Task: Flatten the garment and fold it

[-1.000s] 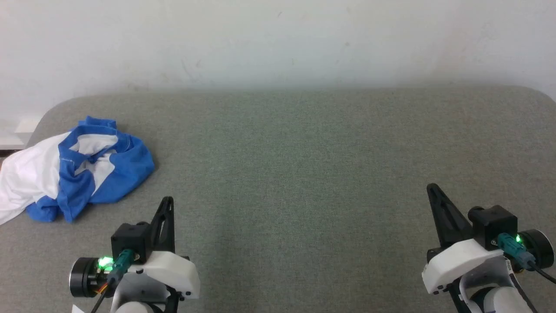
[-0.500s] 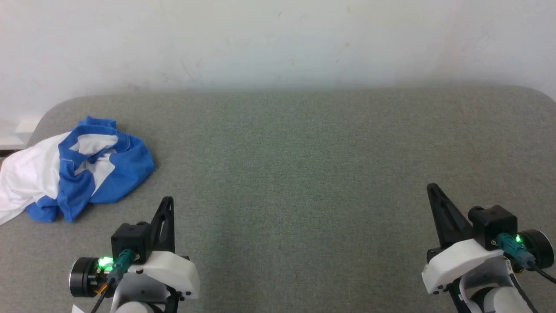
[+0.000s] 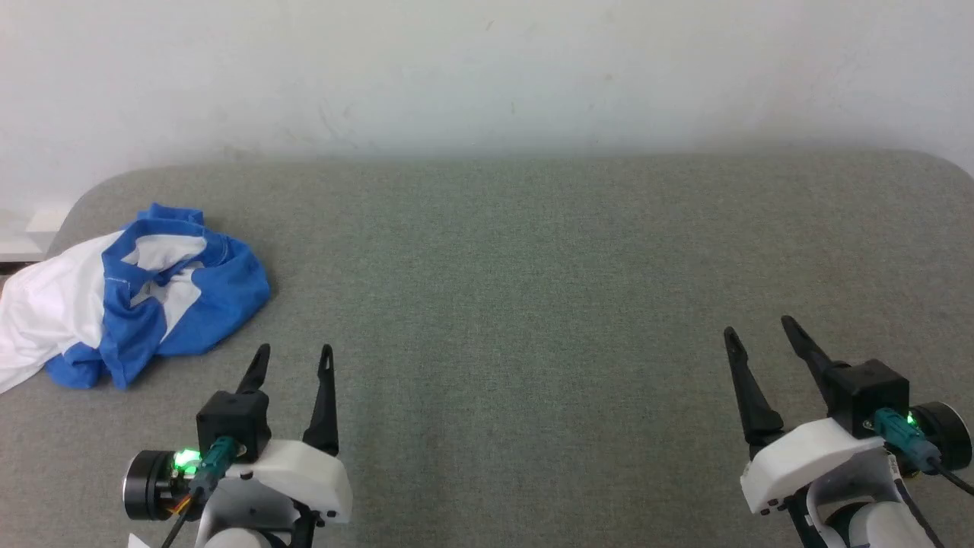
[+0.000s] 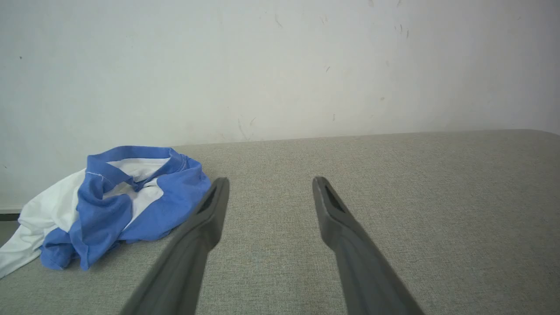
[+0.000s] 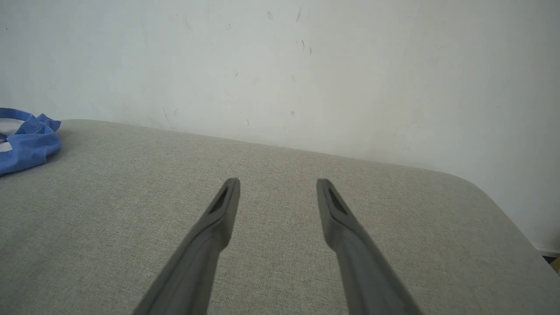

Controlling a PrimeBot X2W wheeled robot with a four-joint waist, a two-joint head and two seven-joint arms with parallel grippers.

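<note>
Garment (image 3: 137,297), a white T-shirt with bright blue sleeves and a blue collar, lies in a crumpled heap by the left edge of the bench (image 3: 533,266), toward its far left corner. Blue folds are bunched over the white body, and the white cloth reaches the left edge and seems to spill over it. Nothing of the task looks done: the shirt is neither spread flat nor folded. It has yet to be drawn out onto the broad grey top, smoothed, and given every one of its folds. Left gripper (image 3: 294,350) is held above the near side of the bench, on the left. Its two dark fingers are spread wide apart and point toward the far edge, with nothing between them. It touches nothing, and the heap sits near it, off to its left and a little farther back. Right gripper (image 3: 759,327) is held above the near side close to the right corner, well apart from the shirt, its fingers likewise parted and empty. A plain pale wall (image 3: 487,68) stands behind the far edge.
</note>
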